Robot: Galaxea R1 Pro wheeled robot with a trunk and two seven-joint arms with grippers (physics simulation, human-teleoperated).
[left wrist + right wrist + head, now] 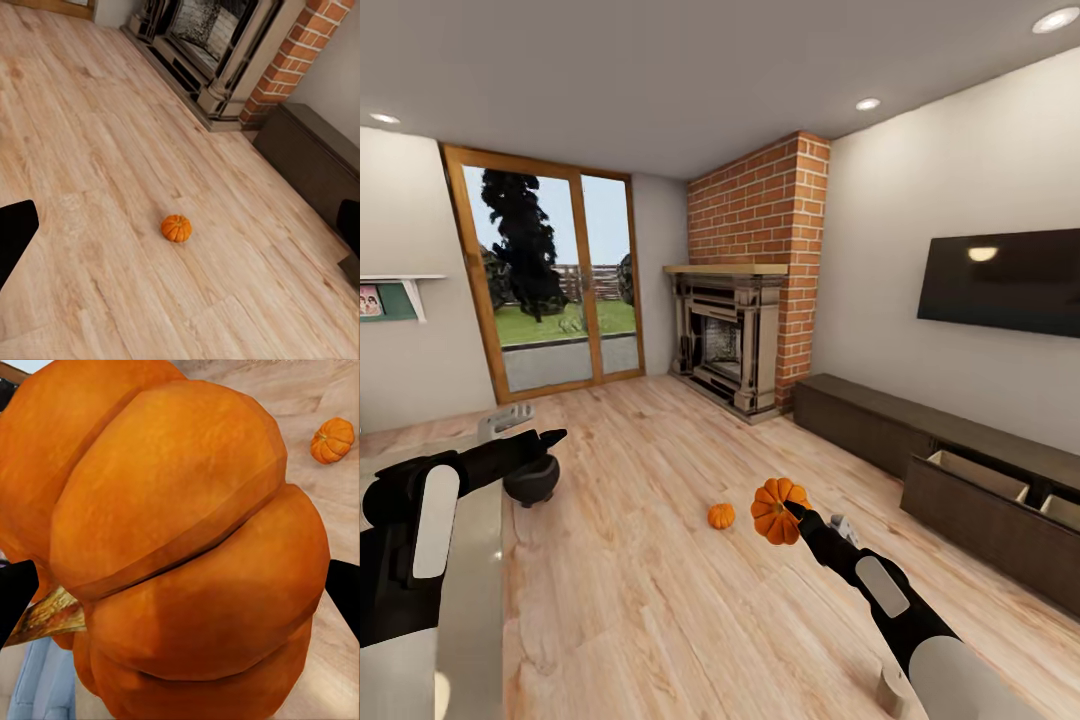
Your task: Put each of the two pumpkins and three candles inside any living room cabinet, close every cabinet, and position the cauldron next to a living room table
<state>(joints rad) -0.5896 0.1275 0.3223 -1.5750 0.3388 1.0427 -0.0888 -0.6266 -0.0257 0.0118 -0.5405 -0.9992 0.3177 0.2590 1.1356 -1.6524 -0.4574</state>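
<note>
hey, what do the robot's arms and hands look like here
Both arms are glossy black with white oval panels. The left arm has a bulky black shell; the right arm widens into a white segment. The left hand is black, and the right hand too.

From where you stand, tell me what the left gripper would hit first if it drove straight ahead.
Judging by the left wrist view, the left gripper points down at bare wood floor. The loose pumpkin lies nearest the line's centre, so it or the floor beside it comes first; depth is unclear.
</note>
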